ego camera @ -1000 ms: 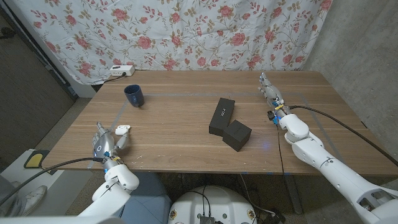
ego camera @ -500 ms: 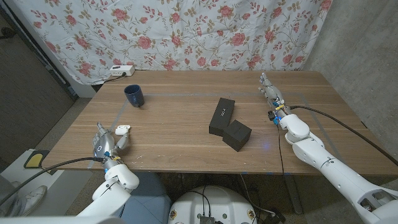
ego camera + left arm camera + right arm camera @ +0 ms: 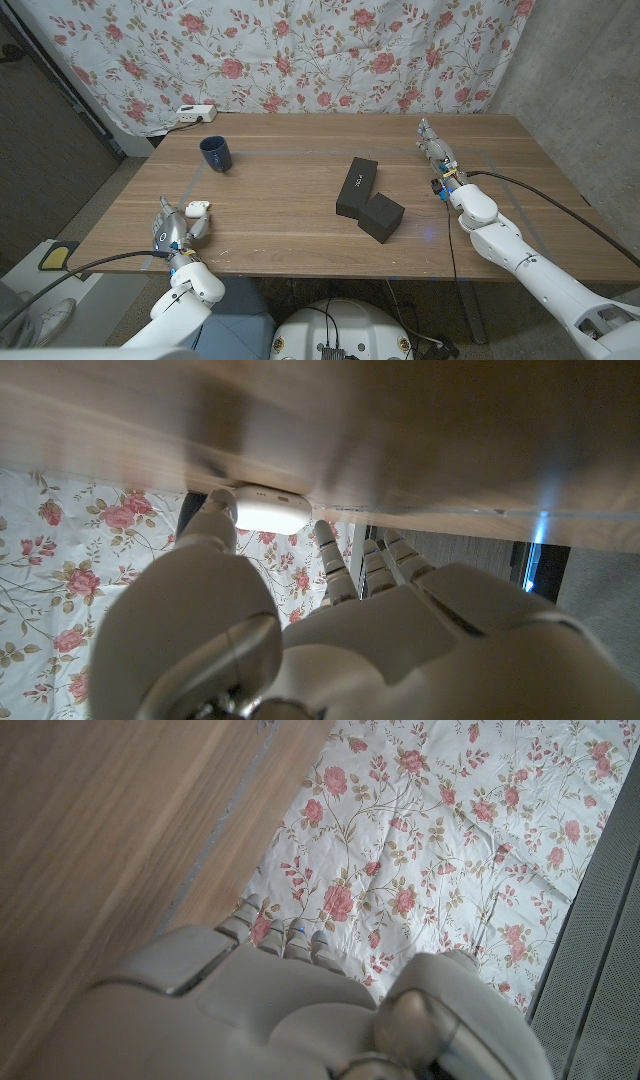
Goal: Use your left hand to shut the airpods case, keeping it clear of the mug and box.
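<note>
The white airpods case (image 3: 197,209) lies near the table's front left edge; in the left wrist view the case (image 3: 270,508) is a low rounded shape, and I cannot tell how its lid stands. My left hand (image 3: 177,229) sits just in front and to the left of it with fingers spread. One fingertip (image 3: 216,510) touches the case's side and another finger (image 3: 327,542) stands beside it. The blue mug (image 3: 216,153) is upright farther back, well apart from the case. Two black boxes (image 3: 357,186) (image 3: 381,216) lie mid-table. My right hand (image 3: 435,148) stays at the far right, fingers stretched out and holding nothing.
A white power strip (image 3: 193,113) lies at the table's back left corner. A floral curtain (image 3: 320,50) hangs behind the table. Bare wood (image 3: 280,215) separates the case from the boxes. The table's front edge (image 3: 130,260) runs close to my left hand.
My left hand has edged slightly toward the case. The case, mug, boxes and right hand have not visibly moved.
</note>
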Action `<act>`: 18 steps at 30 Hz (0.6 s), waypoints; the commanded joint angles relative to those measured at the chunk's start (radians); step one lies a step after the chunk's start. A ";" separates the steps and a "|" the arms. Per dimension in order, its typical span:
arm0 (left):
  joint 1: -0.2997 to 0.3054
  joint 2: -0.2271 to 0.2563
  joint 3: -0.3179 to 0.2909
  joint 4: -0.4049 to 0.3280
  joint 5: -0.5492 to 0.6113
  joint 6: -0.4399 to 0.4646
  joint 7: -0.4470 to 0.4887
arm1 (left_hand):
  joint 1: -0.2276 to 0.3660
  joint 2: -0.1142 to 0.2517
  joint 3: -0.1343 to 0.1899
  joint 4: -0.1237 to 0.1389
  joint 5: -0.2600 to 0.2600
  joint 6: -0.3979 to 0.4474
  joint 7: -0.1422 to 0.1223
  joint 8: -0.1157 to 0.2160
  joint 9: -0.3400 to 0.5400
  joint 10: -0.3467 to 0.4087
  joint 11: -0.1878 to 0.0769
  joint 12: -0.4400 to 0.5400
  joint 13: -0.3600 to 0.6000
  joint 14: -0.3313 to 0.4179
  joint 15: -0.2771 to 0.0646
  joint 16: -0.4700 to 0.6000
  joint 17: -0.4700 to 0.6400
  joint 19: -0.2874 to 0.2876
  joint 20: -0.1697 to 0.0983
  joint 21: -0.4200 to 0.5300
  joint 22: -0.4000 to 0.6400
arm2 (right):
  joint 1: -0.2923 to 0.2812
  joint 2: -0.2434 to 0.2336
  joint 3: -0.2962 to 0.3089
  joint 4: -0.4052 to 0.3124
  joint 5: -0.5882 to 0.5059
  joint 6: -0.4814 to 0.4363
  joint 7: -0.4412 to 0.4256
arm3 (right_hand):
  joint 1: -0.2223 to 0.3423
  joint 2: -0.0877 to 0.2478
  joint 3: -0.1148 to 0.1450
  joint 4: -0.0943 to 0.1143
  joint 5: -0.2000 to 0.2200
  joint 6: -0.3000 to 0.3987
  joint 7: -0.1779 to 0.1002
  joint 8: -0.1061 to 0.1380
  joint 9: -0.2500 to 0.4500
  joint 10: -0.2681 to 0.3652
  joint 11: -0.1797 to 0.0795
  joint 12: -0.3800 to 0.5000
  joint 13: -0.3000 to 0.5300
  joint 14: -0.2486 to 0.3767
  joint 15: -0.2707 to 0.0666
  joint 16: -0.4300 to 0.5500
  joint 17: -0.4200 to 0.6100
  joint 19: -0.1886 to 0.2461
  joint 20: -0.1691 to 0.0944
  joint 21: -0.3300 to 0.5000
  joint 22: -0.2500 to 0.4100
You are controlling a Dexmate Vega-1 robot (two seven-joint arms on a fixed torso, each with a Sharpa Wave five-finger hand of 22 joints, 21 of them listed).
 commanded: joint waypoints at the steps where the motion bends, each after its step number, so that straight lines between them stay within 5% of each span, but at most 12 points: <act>1: 0.009 0.007 -0.006 -0.001 -0.014 0.000 0.001 | 0.007 -0.001 -0.003 0.001 -0.002 -0.035 0.007 0.002 0.005 -0.006 -0.001 0.004 0.003 -0.006 0.011 0.002 0.004 0.004 0.009 0.004 0.004 | 0.003 0.001 0.000 0.011 0.002 0.004 0.004 | 0.009 0.003 0.000 -0.002 0.002 0.001 -0.007 0.003 0.002 0.006 0.000 0.004 0.000 -0.051 -0.007 0.006 0.002 0.008 0.004 0.007 0.005; 18: -0.007 0.008 0.008 0.006 -0.016 -0.002 0.001 | 0.009 0.006 -0.006 0.002 -0.001 -0.032 0.028 0.001 0.004 -0.002 0.005 0.006 0.009 -0.008 0.016 0.005 0.004 0.005 0.014 0.004 0.005 | 0.001 0.000 -0.001 0.006 0.008 -0.001 0.006 | 0.009 0.004 0.001 -0.003 0.000 0.002 -0.008 0.004 0.002 0.007 -0.001 0.003 0.000 -0.050 -0.008 0.006 0.002 0.008 0.004 0.006 0.005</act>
